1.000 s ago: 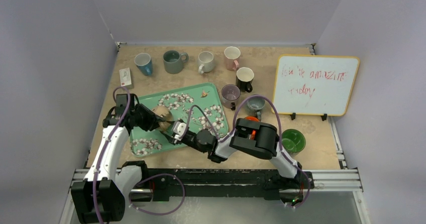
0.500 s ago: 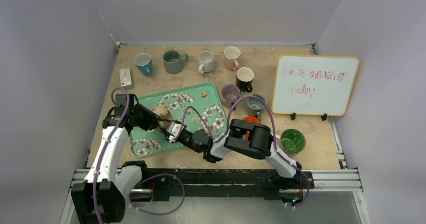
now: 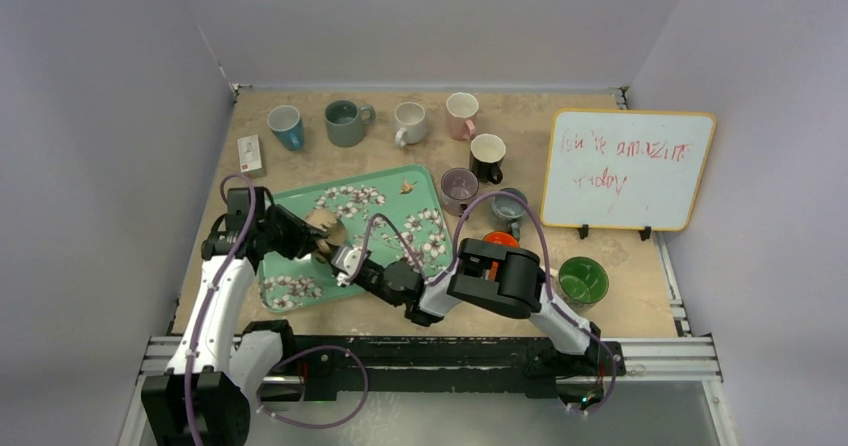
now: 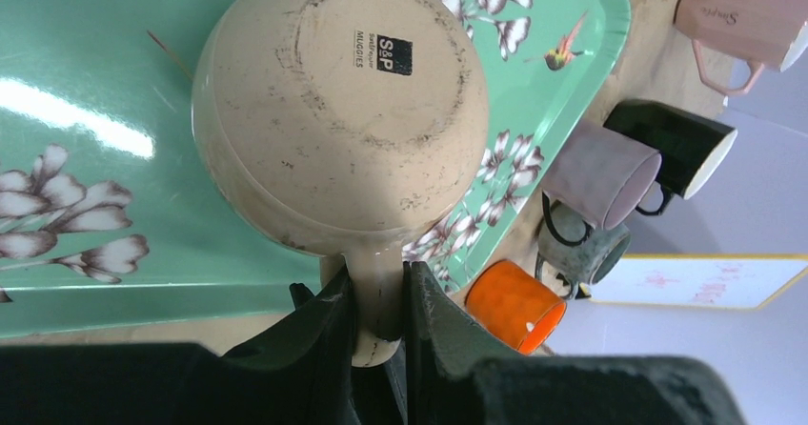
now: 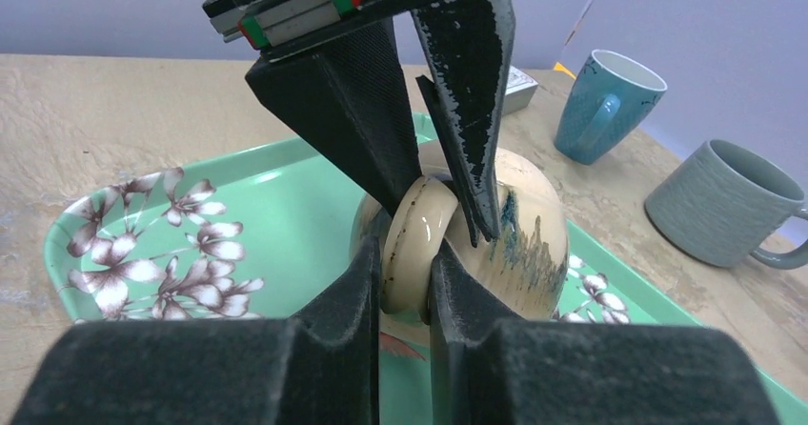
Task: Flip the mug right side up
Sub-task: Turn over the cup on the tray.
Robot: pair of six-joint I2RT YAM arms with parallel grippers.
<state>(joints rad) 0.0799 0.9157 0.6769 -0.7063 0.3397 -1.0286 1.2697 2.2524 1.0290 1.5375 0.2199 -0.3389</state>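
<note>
Beige mug (image 4: 338,111) is held overturned above the floral tray (image 3: 300,291), toward its nine o'clock side. My left gripper (image 4: 378,292) and right gripper (image 5: 408,282) both clamp its handle (image 5: 412,239). I should let go with my left gripper, my right keeping hold.

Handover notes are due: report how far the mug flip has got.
Done: the grasp, with left fingers and right fingers both clamped on the handle. In hand: the mug, its bottom facing the left wrist camera, so not upright. Left: rotate it and stand it, opening up, on the tray, then release.
</note>
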